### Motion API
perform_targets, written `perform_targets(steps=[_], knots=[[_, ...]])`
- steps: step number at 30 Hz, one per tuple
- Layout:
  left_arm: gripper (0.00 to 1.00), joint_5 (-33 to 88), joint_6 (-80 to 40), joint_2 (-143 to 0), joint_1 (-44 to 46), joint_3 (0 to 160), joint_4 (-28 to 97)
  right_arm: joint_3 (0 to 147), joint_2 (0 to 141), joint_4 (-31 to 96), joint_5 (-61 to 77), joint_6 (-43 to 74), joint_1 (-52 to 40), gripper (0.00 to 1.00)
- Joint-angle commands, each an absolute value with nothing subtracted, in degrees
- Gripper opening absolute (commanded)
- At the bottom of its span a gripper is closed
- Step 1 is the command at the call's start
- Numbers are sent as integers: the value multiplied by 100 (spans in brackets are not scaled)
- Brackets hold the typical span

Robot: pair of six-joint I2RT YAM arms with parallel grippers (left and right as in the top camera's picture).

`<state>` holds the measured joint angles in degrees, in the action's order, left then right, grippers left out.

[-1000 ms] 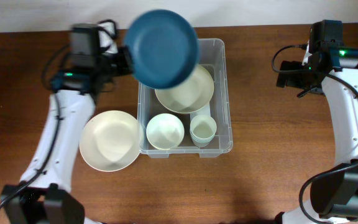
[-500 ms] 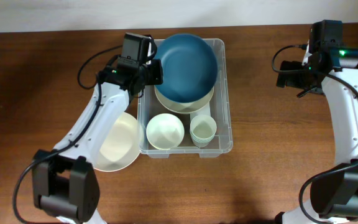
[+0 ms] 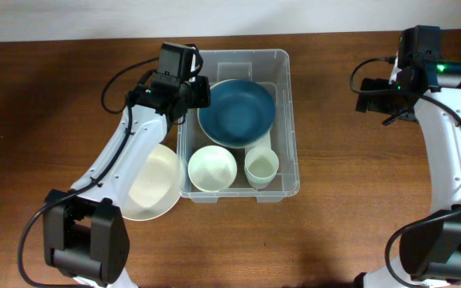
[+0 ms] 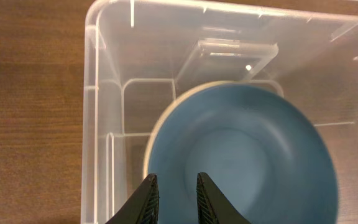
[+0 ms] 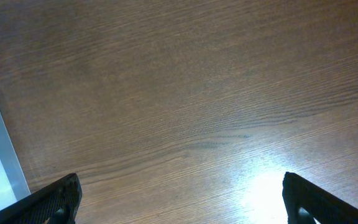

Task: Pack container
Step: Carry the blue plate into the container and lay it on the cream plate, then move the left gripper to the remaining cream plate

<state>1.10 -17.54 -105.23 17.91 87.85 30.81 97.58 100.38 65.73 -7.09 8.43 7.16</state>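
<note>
Release step: blue bowl [image 3: 236, 112] nested in the container [image 3: 293, 120] mid-table, my left gripper [image 4: 175, 199] barely apart and empty over its left rim, right gripper [image 5: 182, 196] spread idle; next I'd lift clear for the cream plate [image 3: 162, 180].

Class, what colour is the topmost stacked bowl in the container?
The bowl is blue; clearest from left wrist.

- The table [image 3: 350, 216] is dark reddish-brown wood with the grain running side to side, and it fills nearly the whole overhead view.
- There's a thin pale strip [image 3: 54, 20] along the top, just past the table's far edge. Could be a wall, can't really tell.
- Lighting is from above: the right wrist view has a bright glare patch [image 5: 260, 186] on the wood.
</note>
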Motion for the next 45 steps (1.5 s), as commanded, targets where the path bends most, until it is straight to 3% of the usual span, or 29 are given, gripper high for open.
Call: perform_targets(steps=[1,15,20,24,27,29,45], knots=[[22,191,-1660,-10416,1697,9142,3201,9771,10066,6573,-779,867,753,99],[24,130,-1361,-9598,-163,9688,6278,9769,10066,6571,-779,867,753,99],[23,130,-1358,-9620,-228,9415,7175,9771,10066,6571,-779,864,753,99],[16,128,-1358,-9620,-139,8969,7432,9771,10066,6571,-779,867,753,99],[13,128,-1361,-9620,-113,8514,7349,9771,10066,6571,-779,867,753,99],[1,128,-1363,-9620,-113,8197,7105,9769,10066,6571,-779,867,753,99],[1,211,-1538,-9631,-113,6086,4309,9769,10066,6571,-779,867,753,99]])
